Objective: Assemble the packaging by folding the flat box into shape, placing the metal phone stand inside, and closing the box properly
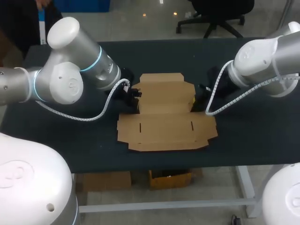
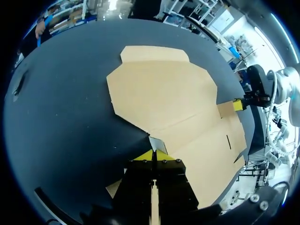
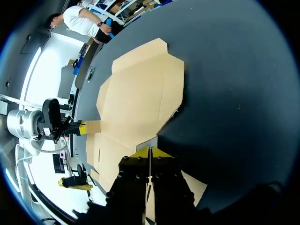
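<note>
Your flat box lies unfolded on the table; left gripper and right gripper each clamp an opposite edge.

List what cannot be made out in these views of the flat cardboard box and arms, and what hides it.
1. Left wrist view: the black body of the left gripper covers the near edge of the flat brown cardboard box.
2. Right wrist view: the right gripper does likewise on its side.
3. Head view: both grippers' fingers are too dark and small to separate.
4. The head view shows no metal phone stand.
</note>
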`<control>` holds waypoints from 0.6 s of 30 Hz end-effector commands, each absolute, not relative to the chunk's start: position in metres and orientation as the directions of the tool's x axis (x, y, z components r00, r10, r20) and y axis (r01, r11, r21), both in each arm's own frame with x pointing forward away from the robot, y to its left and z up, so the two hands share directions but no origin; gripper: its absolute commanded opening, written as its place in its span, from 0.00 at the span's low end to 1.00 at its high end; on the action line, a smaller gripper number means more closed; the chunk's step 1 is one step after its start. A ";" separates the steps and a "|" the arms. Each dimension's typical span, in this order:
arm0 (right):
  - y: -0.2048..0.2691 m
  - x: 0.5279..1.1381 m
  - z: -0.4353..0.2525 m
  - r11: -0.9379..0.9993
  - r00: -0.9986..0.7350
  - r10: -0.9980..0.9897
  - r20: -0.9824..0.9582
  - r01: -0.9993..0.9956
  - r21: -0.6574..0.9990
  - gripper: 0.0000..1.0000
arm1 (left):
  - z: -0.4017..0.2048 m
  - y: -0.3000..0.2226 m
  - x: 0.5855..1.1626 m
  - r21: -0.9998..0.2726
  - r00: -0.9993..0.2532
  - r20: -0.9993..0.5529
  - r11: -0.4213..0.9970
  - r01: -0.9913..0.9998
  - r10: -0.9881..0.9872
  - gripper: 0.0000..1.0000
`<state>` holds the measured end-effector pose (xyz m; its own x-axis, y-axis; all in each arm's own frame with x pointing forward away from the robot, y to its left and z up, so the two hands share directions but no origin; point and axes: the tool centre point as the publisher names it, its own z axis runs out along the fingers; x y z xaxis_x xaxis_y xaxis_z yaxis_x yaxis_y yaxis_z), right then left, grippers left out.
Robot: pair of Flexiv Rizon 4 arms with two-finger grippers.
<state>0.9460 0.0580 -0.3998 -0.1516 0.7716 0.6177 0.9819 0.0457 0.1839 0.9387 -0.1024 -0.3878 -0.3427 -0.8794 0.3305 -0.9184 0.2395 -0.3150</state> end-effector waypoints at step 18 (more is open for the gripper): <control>0.070 0.943 -0.400 -0.012 -0.085 0.827 0.555 0.986 0.169 0.00 | -0.384 -0.116 0.937 -0.295 -0.301 0.289 0.215 -0.931 -0.909 0.00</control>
